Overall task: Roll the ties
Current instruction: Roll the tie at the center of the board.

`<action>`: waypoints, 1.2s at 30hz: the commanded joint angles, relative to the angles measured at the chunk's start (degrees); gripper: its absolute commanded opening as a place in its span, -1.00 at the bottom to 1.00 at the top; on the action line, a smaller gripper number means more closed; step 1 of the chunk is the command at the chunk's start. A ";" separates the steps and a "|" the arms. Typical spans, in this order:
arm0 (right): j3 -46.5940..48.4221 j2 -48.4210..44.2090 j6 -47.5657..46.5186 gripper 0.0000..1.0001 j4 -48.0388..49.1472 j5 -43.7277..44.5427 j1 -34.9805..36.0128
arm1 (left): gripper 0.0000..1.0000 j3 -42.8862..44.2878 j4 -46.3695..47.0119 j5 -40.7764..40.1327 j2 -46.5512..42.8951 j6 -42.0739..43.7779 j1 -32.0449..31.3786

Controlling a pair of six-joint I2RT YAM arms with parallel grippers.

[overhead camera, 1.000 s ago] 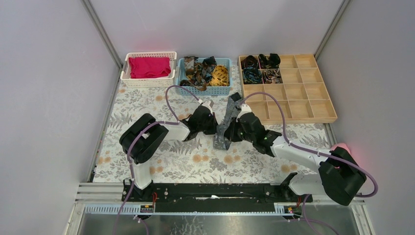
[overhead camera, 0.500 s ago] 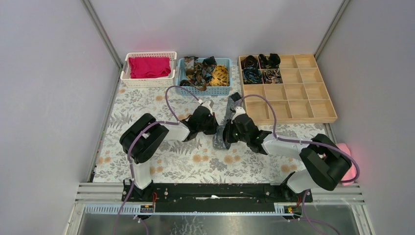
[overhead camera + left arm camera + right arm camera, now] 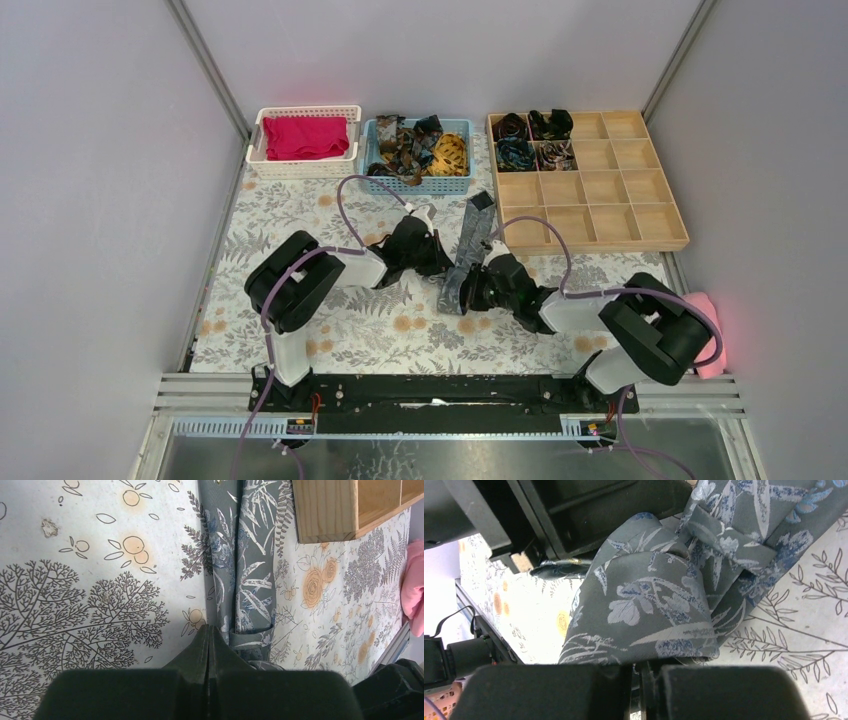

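A grey leaf-patterned tie (image 3: pixel 472 235) lies on the floral tablecloth, running from the wooden tray's corner towards me. Its near end is folded over into a loose coil (image 3: pixel 649 605). My right gripper (image 3: pixel 466 292) is shut on that coil, and the cloth drapes over its jaws (image 3: pixel 644 667). My left gripper (image 3: pixel 437 258) is shut with nothing between its fingers. Its tip (image 3: pixel 209 630) rests on the tablecloth against the left edge of the tie (image 3: pixel 250 570). More ties (image 3: pixel 418 148) are heaped in a blue basket. A few rolled ties (image 3: pixel 530 140) sit in the tray's far-left compartments.
The wooden compartment tray (image 3: pixel 620 200) stands at the back right, its corner (image 3: pixel 325 510) close to the tie. A white basket (image 3: pixel 258 140) with a magenta cloth (image 3: pixel 305 137) is at the back left. A pink cloth (image 3: pixel 705 305) lies by the right arm's base.
My right arm has drawn back towards the near edge with the tie's near end in its grip, uncovering the tie's far part. The left arm has stayed put.
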 commanded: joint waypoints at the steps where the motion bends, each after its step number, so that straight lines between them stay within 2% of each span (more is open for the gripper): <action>1: -0.05 -3.89 2.09 -0.73 -2.12 -0.04 0.88 | -1.00 -4.16 -12.41 -1.34 4.44 2.31 0.26; 4: 0.92 -5.02 0.19 -0.34 -6.36 1.34 0.88 | -1.00 -4.17 -12.38 -1.25 4.02 2.29 0.25; 10: 3.81 -8.77 -3.81 -0.05 -10.73 2.26 0.89 | -1.00 -4.69 -11.60 -0.64 4.09 1.87 0.23; 15: 8.04 -8.75 -6.10 -0.05 -12.49 0.98 0.88 | -1.00 -6.38 -12.82 -3.84 1.63 -0.36 2.19; 20: 15.27 -4.27 -9.61 -0.07 -16.72 -1.52 1.10 | -1.00 -10.62 -12.58 -4.04 -9.16 -2.68 7.69; 30: 31.41 10.84 -12.87 -0.13 -22.46 -3.45 8.93 | -1.00 -15.65 -26.68 -19.01 -35.91 -6.30 10.71; 36: 33.46 10.62 -12.76 -0.11 -23.79 -2.21 10.63 | -1.00 -15.03 -32.77 -21.90 -43.54 -5.28 11.06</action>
